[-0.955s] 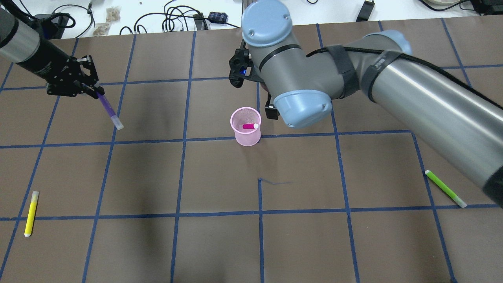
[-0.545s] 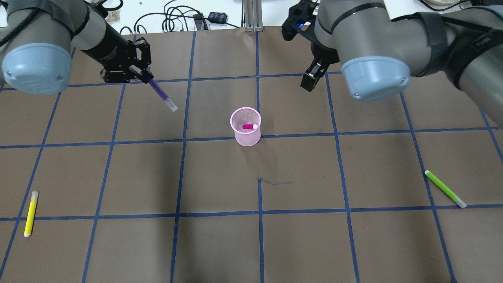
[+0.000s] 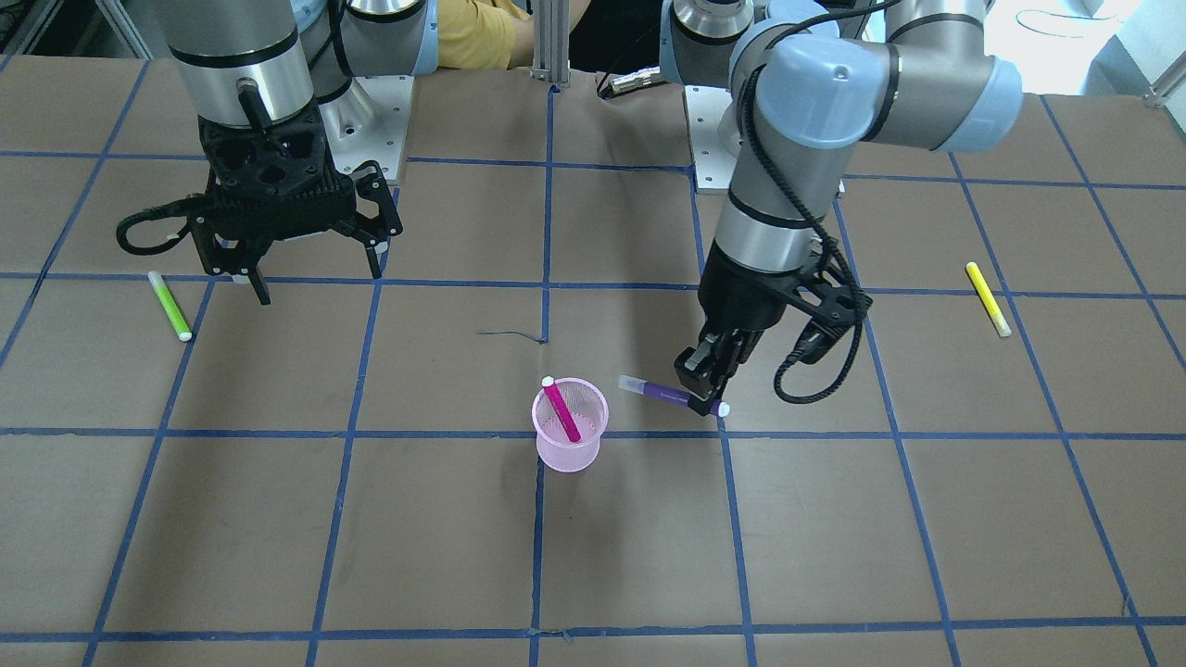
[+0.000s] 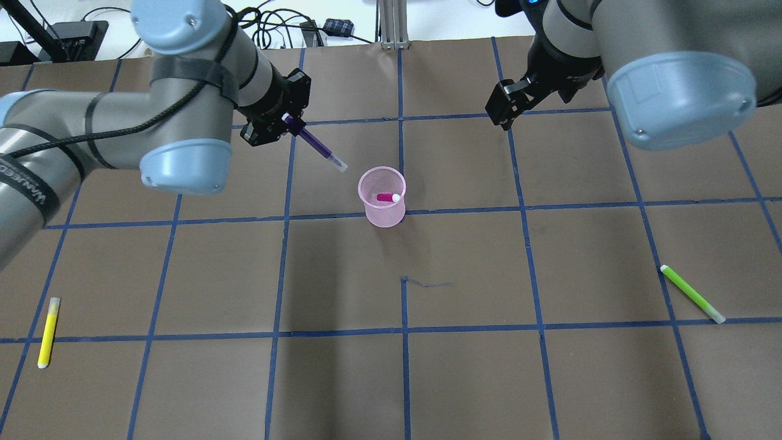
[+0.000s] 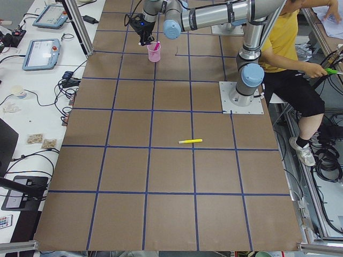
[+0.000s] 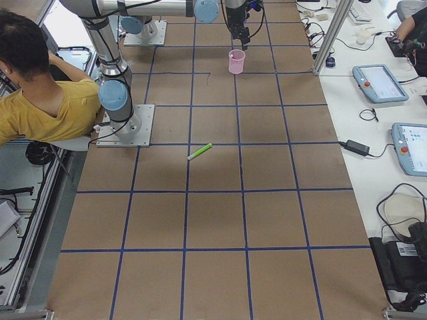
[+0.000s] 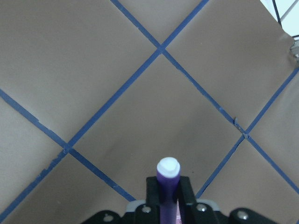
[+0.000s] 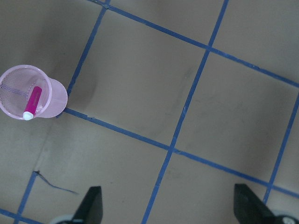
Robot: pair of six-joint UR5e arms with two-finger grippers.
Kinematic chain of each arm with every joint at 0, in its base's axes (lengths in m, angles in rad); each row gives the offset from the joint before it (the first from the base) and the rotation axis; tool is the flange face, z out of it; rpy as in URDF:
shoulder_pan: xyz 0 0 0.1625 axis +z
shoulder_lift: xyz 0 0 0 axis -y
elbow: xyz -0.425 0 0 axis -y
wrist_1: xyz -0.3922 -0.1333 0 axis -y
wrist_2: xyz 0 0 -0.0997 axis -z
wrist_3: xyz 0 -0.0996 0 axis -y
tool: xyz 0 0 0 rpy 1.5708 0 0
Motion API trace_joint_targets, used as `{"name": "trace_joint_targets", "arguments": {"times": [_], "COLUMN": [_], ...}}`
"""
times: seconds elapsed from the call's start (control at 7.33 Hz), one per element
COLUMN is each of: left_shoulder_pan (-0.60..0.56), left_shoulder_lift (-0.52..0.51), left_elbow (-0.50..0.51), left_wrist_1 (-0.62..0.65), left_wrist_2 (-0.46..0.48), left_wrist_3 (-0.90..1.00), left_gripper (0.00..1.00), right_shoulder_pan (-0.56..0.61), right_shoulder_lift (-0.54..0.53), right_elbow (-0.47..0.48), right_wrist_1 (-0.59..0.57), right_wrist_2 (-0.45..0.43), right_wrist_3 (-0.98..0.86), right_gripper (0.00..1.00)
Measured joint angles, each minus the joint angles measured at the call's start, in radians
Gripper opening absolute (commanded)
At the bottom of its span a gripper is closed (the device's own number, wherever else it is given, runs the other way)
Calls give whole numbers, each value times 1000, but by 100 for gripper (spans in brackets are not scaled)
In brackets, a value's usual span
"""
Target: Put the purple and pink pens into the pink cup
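Pinching the purple pen (image 4: pixel 317 144) close to its white-plugged rear end, the left end effector (image 4: pixel 288 121) hung above the worktop (image 4: pixel 464 366) on the robot's left of the pink cup (image 4: pixel 385 214). The pen projected from the closed fingers at a slant, and its free end pointed toward the cup and stopped just short of the rim. The right end effector (image 4: pixel 504 107) had its fingers spread with nothing between them, well apart from the cup on the other side.

Compared with half a second earlier, the left end effector and the purple pen had travelled toward the cup, so that the free end lay much nearer the rim. The right end effector had drawn further back from the cup. The cup and the pink pen (image 4: pixel 387 197) had not shifted.

The purple pen had a dark violet barrel with a clear, pale cap at its free end. The pink pen leaned inside the mesh cup, white end up against the rim. A yellow pen (image 4: pixel 47 332) and a green pen (image 4: pixel 692 293) lay flat on the worktop, far off.
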Motion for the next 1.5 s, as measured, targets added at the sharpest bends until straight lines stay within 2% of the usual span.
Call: {"name": "trace_joint_targets", "arguments": {"times": [0.27,0.55,0.95,1.5], "left_shoulder_pan": [-86,-130,-152,-171], "left_shoulder_lift": [-6,-31,-96,-116], "left_elbow": [-31,-38,-39,-42], "left_wrist_1": [45,61,137,168], "left_wrist_2": [116,192,222,225], "left_wrist_3": [-80,-150,-185,-198], "left_gripper": [0,0,0,0], "right_shoulder_pan": [0,-2,-3,-4], "right_shoulder_lift": [1,-1,-3,4], "right_elbow": [-64,-79,-76,-75], "right_wrist_1": [130,153,128,131], "right_wrist_2": [4,6,-7,-2], "right_wrist_3": [152,185,279,277], "right_gripper": [100,100,100,100]}}
